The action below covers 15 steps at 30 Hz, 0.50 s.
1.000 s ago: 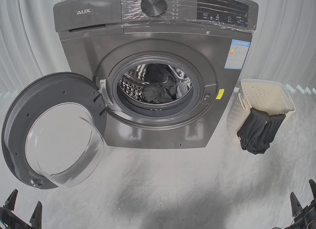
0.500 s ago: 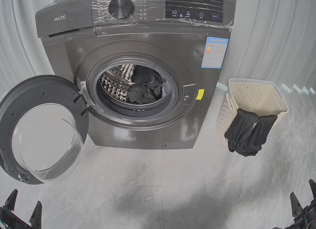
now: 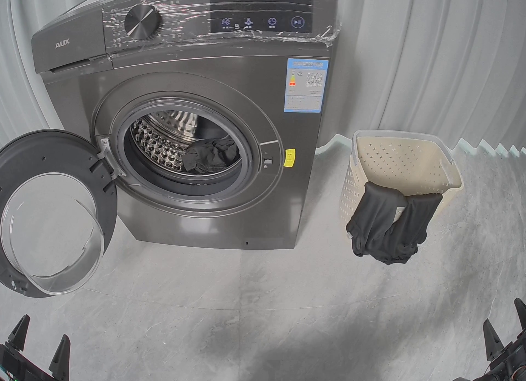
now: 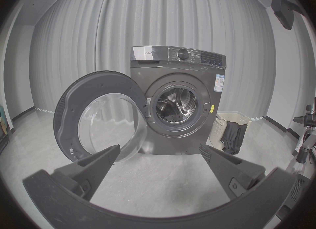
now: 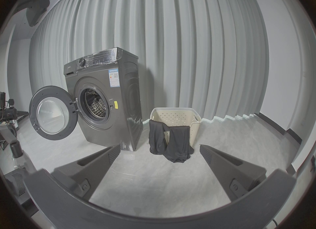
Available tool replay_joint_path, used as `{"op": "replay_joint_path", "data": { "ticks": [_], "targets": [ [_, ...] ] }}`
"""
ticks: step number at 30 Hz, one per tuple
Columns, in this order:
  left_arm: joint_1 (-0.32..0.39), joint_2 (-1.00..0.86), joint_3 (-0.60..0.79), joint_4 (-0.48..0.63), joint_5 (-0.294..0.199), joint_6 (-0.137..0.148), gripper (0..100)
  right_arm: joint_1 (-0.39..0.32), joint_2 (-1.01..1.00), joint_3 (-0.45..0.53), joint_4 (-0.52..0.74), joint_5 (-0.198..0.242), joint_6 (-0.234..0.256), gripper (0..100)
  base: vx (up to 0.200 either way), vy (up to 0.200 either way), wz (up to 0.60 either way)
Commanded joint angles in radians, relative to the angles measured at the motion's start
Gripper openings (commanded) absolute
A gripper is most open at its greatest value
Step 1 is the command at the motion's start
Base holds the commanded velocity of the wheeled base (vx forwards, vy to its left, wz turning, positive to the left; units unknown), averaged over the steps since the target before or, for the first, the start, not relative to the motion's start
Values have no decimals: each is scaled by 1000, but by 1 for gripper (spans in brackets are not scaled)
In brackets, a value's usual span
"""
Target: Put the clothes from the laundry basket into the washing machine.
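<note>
I hold left claw (image 4: pixel 159 147) and right claw (image 5: pixel 158 147) spread, empty; ahead of the right, a garment (image 3: pixel 386 223) drapes the laundry basket (image 3: pixel 402 137), washing machine (image 3: pixel 219 70) open for loading.

The washing machine door (image 3: pixel 50 212) stands open to the left, so the drum opening (image 3: pixel 159 141) is free. Bare floor (image 3: pixel 263 300) lies before the basket (image 3: pixel 402 160); a dark garment (image 3: pixel 383 223) hangs over its front rim.

Soft, even light fills the room. The crinkled clear plastic film (image 3: pixel 181 18) over the panel of the dark grey metal washing machine (image 3: pixel 208 229) catches small white glints, and the machine casts a faint shadow on the pleated white curtain (image 5: pixel 197 42). Both wrist views bow strongly outward, with black corners.
</note>
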Motion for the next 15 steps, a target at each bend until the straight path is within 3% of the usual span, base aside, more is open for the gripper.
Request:
{"op": "replay_joint_path", "data": {
  "ticks": [1,10,15],
  "targets": [
    [0,-13,16,0,1,0,100,1,-9,8,-1,0,1,100,0,-200,0],
    [0,-13,16,0,1,-5,100,1,-9,8,0,0,1,100,0,-200,0],
    [0,-13,16,-2,1,-5,100,1,-9,8,0,2,1,100,0,0,0]
  ]
}}
